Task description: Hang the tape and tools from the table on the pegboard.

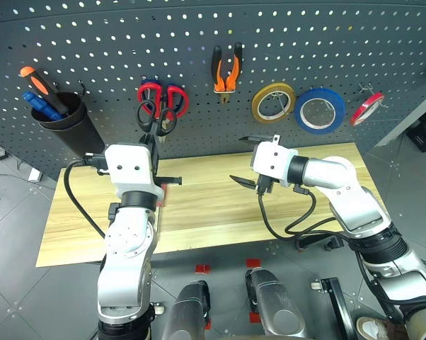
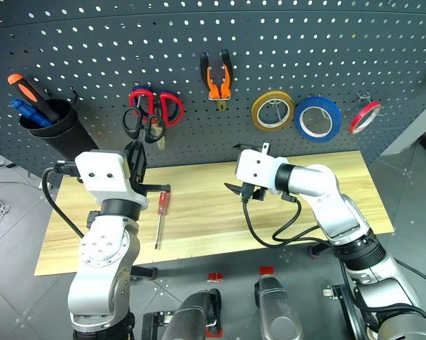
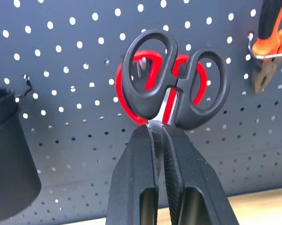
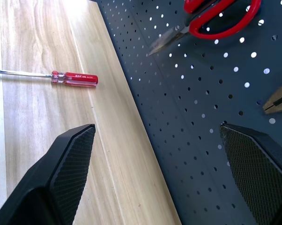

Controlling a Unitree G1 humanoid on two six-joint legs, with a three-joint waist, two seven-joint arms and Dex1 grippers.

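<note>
My left gripper (image 3: 159, 129) is shut on the blades of the small black-handled scissors (image 3: 174, 79). It holds them upright, handles up, in front of the pegboard (image 1: 128, 42), over the red scissors (image 1: 172, 98). My right gripper (image 1: 247, 159) hangs open over the middle of the table (image 1: 213, 212), holding nothing. The red-handled screwdriver (image 2: 160, 212) lies on the table beside my left hand. The orange-and-black pliers (image 1: 227, 69) and the blue tape (image 1: 319, 110) hang on pegboard hooks.
A black cup (image 1: 68, 126) holding orange and blue screwdrivers hangs at the board's left. A yellow-brown roll (image 1: 273, 103) and a thin red roll (image 1: 366, 108) flank the blue tape. A bare hook (image 3: 26, 82) shows near the cup.
</note>
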